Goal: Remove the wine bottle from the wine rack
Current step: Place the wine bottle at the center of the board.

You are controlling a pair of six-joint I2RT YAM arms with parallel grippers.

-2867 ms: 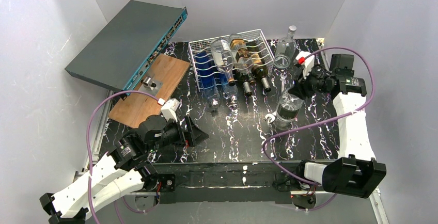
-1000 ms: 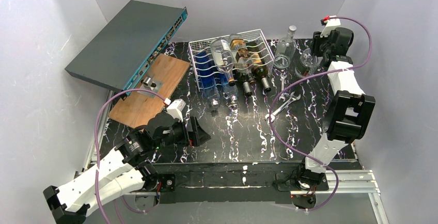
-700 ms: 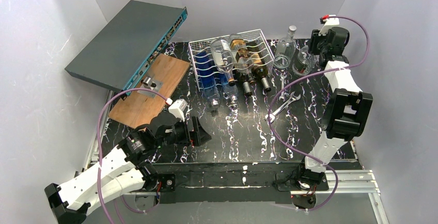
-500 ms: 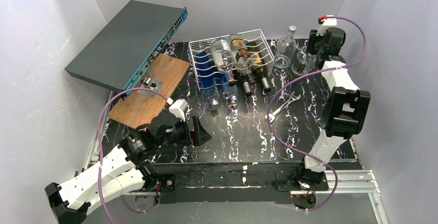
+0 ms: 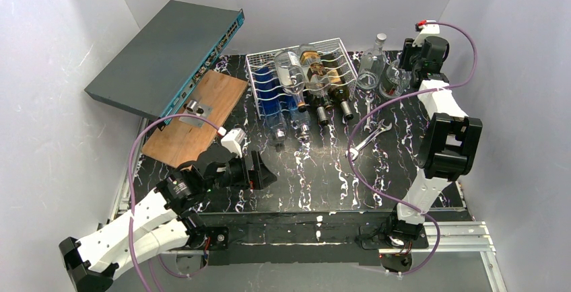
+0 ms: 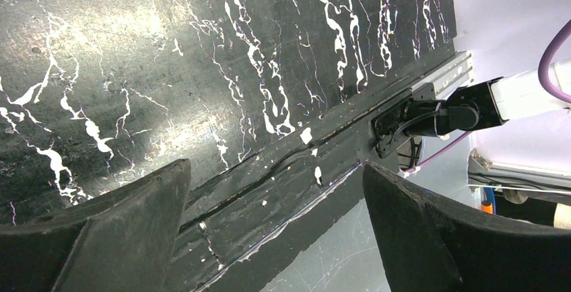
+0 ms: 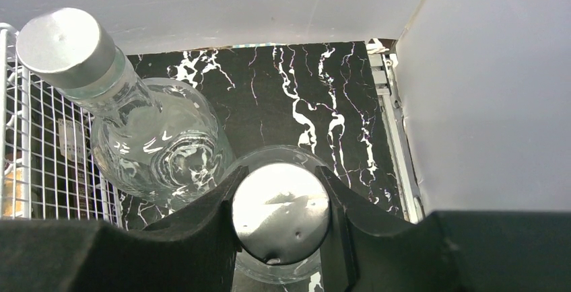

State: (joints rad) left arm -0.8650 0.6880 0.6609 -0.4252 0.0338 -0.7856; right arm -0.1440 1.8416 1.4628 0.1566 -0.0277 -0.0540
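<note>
The white wire wine rack (image 5: 259, 54) stands at the back centre, with a blue bottle (image 5: 269, 97), a clear one (image 5: 291, 77) and dark brown ones (image 5: 322, 80) lying in its cradles. My right gripper (image 5: 408, 63) hangs over the back right corner, shut on the silver cap (image 7: 281, 208) of a clear wine bottle (image 5: 392, 82) that stands upright off the rack. Seen from the right wrist, the gripper (image 7: 279, 184) hugs the cap on both sides. A second upright clear bottle (image 7: 158, 144) stands just left of it, next to the rack (image 7: 40, 137). My left gripper (image 5: 264, 174) is open and empty low at the front left (image 6: 275, 167).
A grey network switch (image 5: 168, 53) leans at the back left over a wooden board (image 5: 195, 114). A wrench (image 5: 367, 137) lies right of centre on the black marbled table. White walls close in the back and right; a metal rail (image 7: 397, 137) runs along the right edge.
My right gripper has carried the clear bottle from mid-table to the back right corner, then edged it left beside the other upright bottle. The left arm has shifted slightly.
</note>
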